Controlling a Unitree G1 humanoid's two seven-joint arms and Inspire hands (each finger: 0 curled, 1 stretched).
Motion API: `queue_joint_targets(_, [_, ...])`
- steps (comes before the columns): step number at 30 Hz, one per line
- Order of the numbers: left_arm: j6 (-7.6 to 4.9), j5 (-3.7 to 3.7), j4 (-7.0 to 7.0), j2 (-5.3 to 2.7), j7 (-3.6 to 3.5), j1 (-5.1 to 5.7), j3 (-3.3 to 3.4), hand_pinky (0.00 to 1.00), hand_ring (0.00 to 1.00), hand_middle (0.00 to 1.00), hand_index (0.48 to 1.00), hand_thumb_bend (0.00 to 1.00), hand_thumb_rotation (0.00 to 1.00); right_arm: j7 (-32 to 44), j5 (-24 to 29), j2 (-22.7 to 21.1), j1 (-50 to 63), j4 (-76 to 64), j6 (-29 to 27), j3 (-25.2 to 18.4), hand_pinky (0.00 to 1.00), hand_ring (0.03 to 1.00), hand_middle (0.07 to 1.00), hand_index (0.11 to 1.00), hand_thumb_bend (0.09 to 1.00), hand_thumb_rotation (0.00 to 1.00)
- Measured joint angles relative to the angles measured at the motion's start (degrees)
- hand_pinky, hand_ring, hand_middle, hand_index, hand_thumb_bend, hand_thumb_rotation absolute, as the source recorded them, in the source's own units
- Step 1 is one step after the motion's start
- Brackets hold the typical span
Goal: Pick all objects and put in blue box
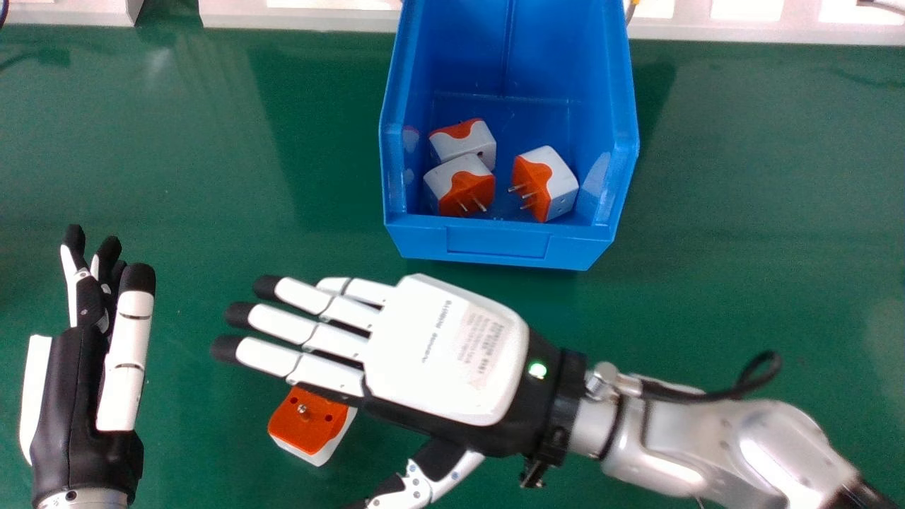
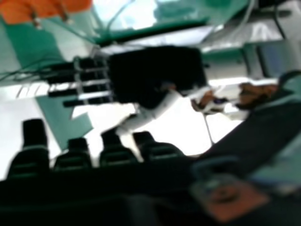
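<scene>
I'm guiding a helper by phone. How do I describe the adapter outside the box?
Find the blue box on the green table, then the robot's outstretched right hand in front of it. Beside its fingers in the head view, partly hidden by them, sits a white adapter, orange face up. It alone lies outside the box.

1. Head view: the right hand [image 1: 452,353] partly hides the orange-and-white adapter [image 1: 311,424] on the counter [image 1: 212,177]; its thumb runs off the bottom edge.
2. The blue box's [image 1: 505,247] far end is cut off at the top.
3. Inside, one adapter [image 1: 442,180] partly covers another [image 1: 456,141].
4. The left hand's [image 1: 78,417] wrist is cropped below.
5. Right hand view: an orange thing [image 2: 47,7] is blurred and cropped.
</scene>
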Motion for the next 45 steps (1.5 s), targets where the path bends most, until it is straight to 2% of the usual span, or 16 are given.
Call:
queue_joint_targets(4, [0.08,0.04,-0.65,0.04,0.46,0.18,0.00,1.00,1.00,1.00,1.000,0.65,0.96,-0.9,-3.7,2.3,-6.3,8.2,0.1,3.3,0.76,0.937,0.987,0.935,0.424,0.73])
queue_joint_targets(8, [0.11,-0.06,-0.89,0.04,0.43,0.43,-0.01,1.00,1.00,1.00,1.000,0.63,0.97,-3.1,-5.4,5.4,-11.0,16.4,0.3,5.7,0.74,0.902,0.948,0.905,0.478,0.64])
queue_joint_targets(10, [0.24,-0.07,-1.31,0.04,0.43,0.56,-0.02,1.00,1.00,1.00,1.000,0.63,0.97,-4.1,-5.7,6.6,-12.7,19.9,1.0,7.0,0.74,0.899,0.944,0.905,0.475,0.64])
queue_joint_targets(15, [1.45,-0.07,-2.76,0.04,0.51,0.92,-0.02,1.00,1.00,1.00,1.000,0.62,0.97,-5.7,-7.3,8.4,-16.0,26.3,2.9,9.5,0.73,0.890,0.933,0.895,0.483,0.62])
queue_joint_targets(18, [1.83,-0.09,-3.17,0.02,0.50,0.95,-0.02,1.00,1.00,1.00,1.000,0.61,0.94,-6.3,-7.7,8.9,-16.8,28.7,4.1,10.7,0.74,0.901,0.940,0.900,0.452,0.66])
queue_joint_targets(23, [1.86,-0.10,-3.24,0.02,0.41,0.95,-0.02,1.00,1.00,1.00,1.000,0.63,0.92,-6.1,-7.8,9.4,-17.7,30.2,5.3,12.2,0.74,0.893,0.935,0.894,0.424,0.67])
queue_joint_targets(28, [2.12,-0.06,-4.34,-0.02,0.48,1.35,-0.06,1.00,1.00,1.00,1.000,0.62,0.92,-6.1,-7.7,10.6,-19.1,31.8,6.3,13.3,0.72,0.875,0.921,0.872,0.424,0.65])
queue_joint_targets(34, [2.50,0.04,-4.99,-0.04,0.61,1.51,-0.18,1.00,1.00,1.00,1.000,0.60,0.92,-6.5,-7.7,10.9,-19.3,32.5,6.2,14.1,0.70,0.858,0.908,0.861,0.418,0.67])
queue_joint_targets(39, [2.79,0.10,-5.45,-0.08,0.85,1.74,-0.45,1.00,1.00,1.00,1.000,0.60,0.92,-6.6,-7.7,11.0,-19.3,32.5,6.3,14.4,0.71,0.855,0.902,0.853,0.437,0.64])
queue_joint_targets(42, [3.36,0.02,-6.10,-0.47,0.93,1.96,-0.67,1.00,1.00,1.00,1.000,0.59,0.91,-6.6,-7.7,11.2,-19.3,32.5,6.4,14.6,0.71,0.851,0.899,0.853,0.427,0.64])
queue_joint_targets(45, [3.72,0.30,-6.87,-0.97,1.59,2.09,-1.09,1.00,1.00,1.00,1.000,0.57,0.93,-6.5,-7.7,11.6,-19.3,32.5,6.6,15.0,0.72,0.860,0.904,0.855,0.434,0.64])
